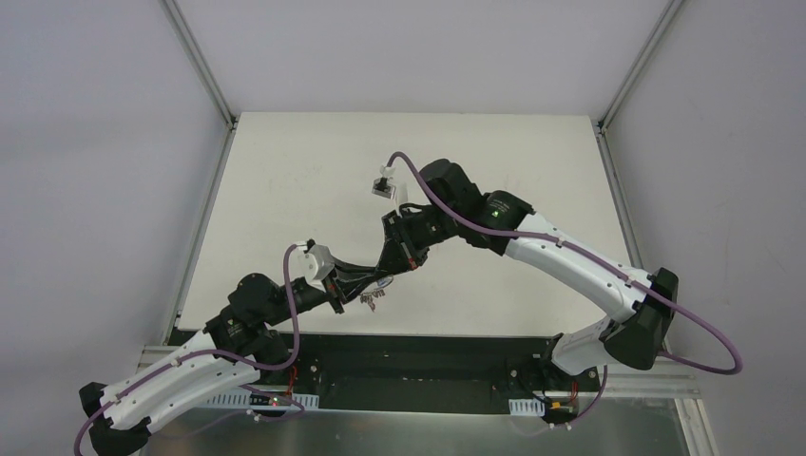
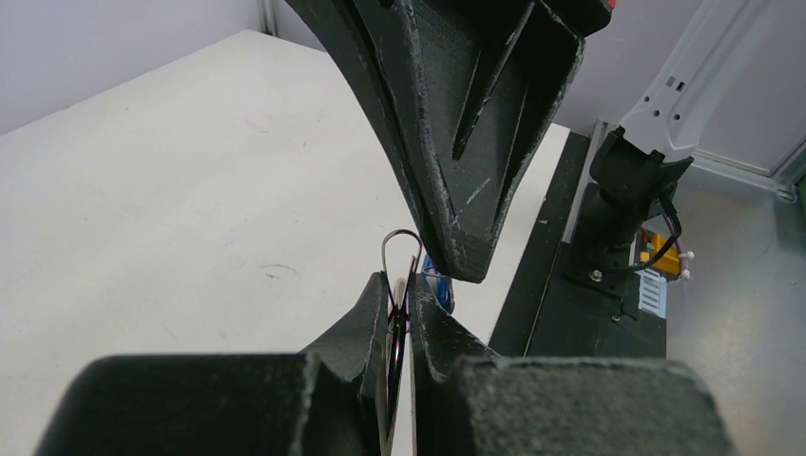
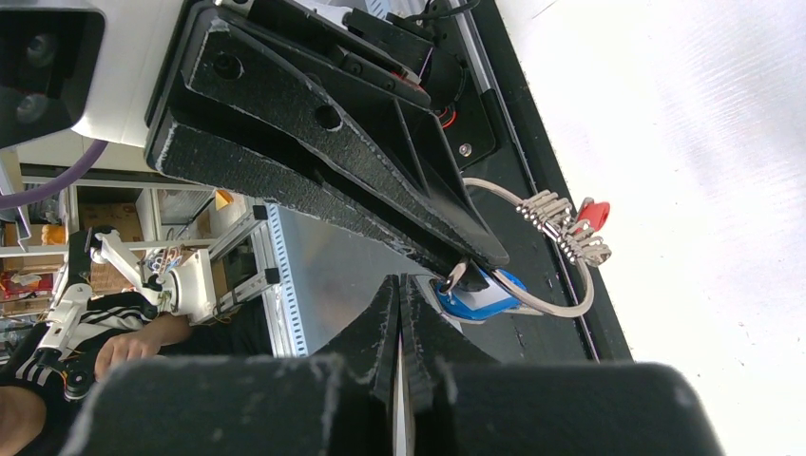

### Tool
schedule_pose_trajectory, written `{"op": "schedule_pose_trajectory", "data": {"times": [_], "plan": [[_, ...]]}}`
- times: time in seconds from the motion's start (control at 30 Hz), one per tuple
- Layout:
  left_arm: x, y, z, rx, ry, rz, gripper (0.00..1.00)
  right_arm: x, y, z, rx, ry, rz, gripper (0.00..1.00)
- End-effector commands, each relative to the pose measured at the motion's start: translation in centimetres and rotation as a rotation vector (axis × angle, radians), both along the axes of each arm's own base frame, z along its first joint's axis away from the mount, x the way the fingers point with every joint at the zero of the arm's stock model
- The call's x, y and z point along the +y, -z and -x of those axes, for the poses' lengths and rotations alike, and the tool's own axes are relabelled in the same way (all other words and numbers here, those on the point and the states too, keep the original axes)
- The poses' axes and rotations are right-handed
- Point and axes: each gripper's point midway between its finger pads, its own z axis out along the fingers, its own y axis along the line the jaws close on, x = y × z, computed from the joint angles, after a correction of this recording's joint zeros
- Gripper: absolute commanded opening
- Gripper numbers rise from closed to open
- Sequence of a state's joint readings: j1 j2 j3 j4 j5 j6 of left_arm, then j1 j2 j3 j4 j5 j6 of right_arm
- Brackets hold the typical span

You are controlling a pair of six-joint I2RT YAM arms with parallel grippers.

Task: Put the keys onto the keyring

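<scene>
Here, from above, the left gripper [image 1: 369, 285] and right gripper [image 1: 407, 255] meet tip to tip over the near part of the table [image 1: 285, 190], one keyring [image 1: 373, 300] dangling below. In the left wrist view the left fingers pinch the ring's wire, one blue-headed key [image 2: 438, 285] just beside; a slack pinch would likely let the ring swivel away. In the right wrist view the right fingers press together, gripping nothing I can discern; one red-headed key [image 3: 594, 213] sits among the ring's silver keys [image 3: 556, 223], too crowded to count.

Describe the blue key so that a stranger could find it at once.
Find where the left gripper and right gripper meet by the table's near edge. At their tips, by the keyring, is the blue key. Its oblong blue head sets it apart from the red key and silver keys.
</scene>
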State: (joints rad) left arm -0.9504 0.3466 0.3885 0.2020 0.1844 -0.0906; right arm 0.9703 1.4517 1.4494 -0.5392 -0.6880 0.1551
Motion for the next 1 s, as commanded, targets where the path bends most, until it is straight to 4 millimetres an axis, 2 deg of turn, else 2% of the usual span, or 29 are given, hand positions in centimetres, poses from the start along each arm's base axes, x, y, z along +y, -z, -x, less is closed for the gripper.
{"op": "schedule_pose_trajectory", "data": {"times": [0.0, 0.6, 0.97], "plan": [[0.1, -3.5, 1.0, -0.062, 0.034, 0.084, 0.00, 0.1, -0.9, -0.2, -0.023, -0.009, -0.018, 0.00], [0.0, -3.5, 1.2, -0.071, 0.048, 0.083, 0.00, 0.4, -0.9, -1.1, -0.065, 0.029, -0.007, 0.00], [0.0, -3.6, 1.4, -0.075, 0.056, 0.086, 0.00, 0.0, -1.4, -3.5, -0.227, 0.197, -0.019, 0.00]]}}
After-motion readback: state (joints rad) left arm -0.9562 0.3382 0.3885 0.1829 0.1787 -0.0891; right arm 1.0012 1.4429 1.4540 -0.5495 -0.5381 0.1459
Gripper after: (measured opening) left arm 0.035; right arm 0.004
